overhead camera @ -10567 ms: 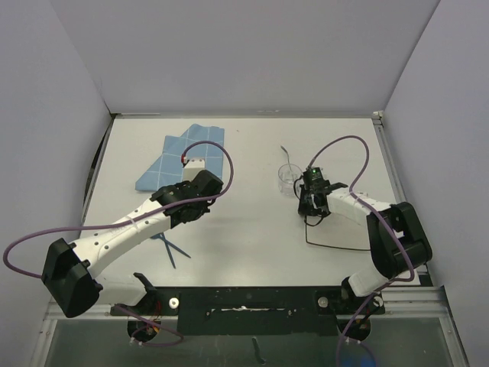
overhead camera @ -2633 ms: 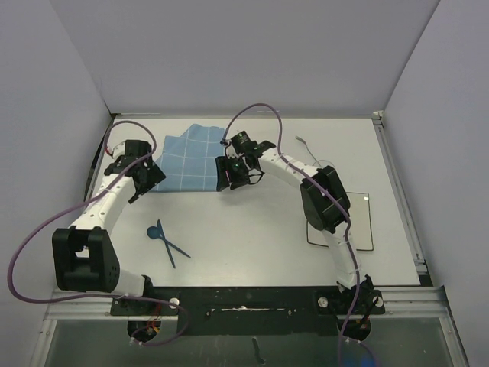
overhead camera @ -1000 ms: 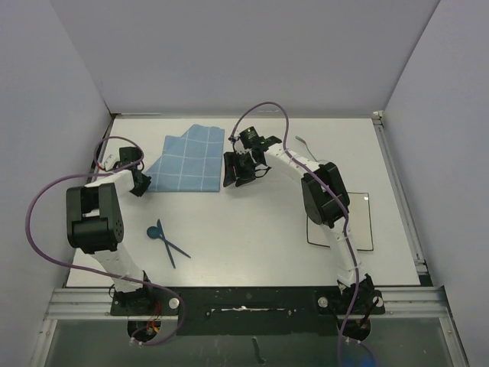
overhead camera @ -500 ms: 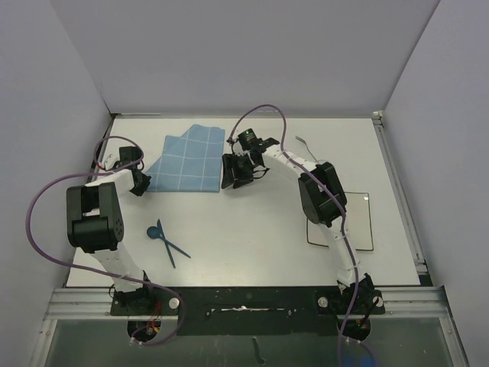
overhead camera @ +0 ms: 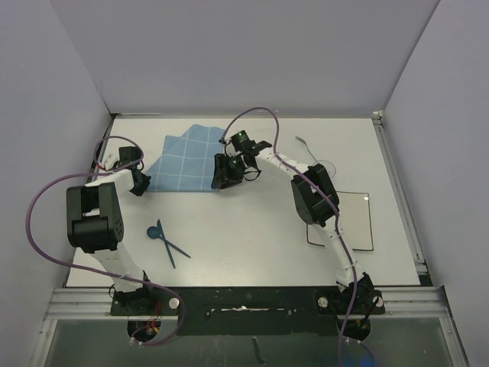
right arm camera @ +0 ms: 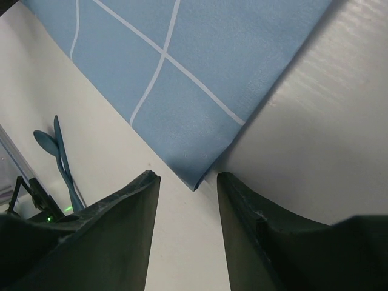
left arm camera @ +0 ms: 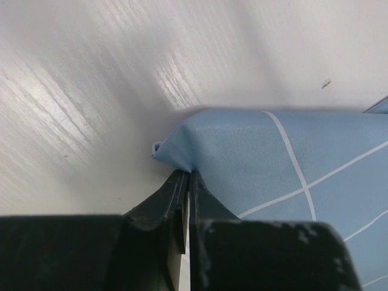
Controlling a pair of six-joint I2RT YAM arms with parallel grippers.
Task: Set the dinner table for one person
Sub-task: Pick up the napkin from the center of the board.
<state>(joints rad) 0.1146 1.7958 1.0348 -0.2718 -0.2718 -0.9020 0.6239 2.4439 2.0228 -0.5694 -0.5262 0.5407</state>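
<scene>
Blue cloth (overhead camera: 187,160), wrist views alone show left hand (left arm camera: 187,174) pinching, right hand (right arm camera: 186,177) spread

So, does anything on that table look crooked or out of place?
Yes. The blue cloth lies askew to the edges of the table, its left corner bunched in the shut left hand. Nearer the front, the blue spoon and a second blue utensil lie crossed.

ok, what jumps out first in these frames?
The blue gridded cloth at the far left of the table. The left gripper is pinched shut on its near left corner; the right gripper stands open astride its near right corner. Two dark blue utensils lie together front left.
</scene>
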